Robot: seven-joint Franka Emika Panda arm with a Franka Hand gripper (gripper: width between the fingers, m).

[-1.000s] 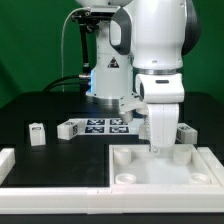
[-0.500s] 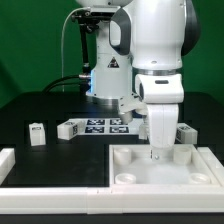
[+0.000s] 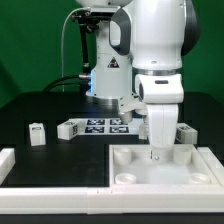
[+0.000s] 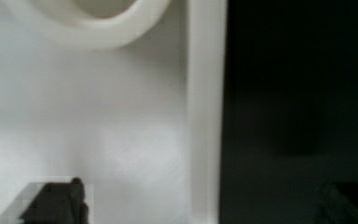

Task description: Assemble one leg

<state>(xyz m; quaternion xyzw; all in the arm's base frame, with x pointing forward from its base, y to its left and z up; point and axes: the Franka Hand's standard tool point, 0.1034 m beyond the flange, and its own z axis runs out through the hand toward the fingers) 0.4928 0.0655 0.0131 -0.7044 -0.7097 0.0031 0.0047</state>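
A small white leg (image 3: 38, 133) with a black-and-white tag stands on the black table at the exterior view's left. The large white square panel (image 3: 135, 170) with round corner sockets lies at the front right. My gripper (image 3: 155, 152) hangs straight down over the panel's far edge. In the wrist view the gripper (image 4: 202, 205) is open and empty. One fingertip (image 4: 55, 200) is over the white panel (image 4: 105, 110) and the other is over the black table. A round socket (image 4: 96, 15) shows just beyond. Another small white part (image 3: 186, 131) sits behind the panel at the right.
The marker board (image 3: 95, 127) lies on the table between the leg and the arm's base (image 3: 108, 75). A white raised border (image 3: 12, 165) runs along the front left of the table. The arm's body hides the table behind the panel.
My gripper has opened over the panel's far edge. The leg and the panel have not moved.
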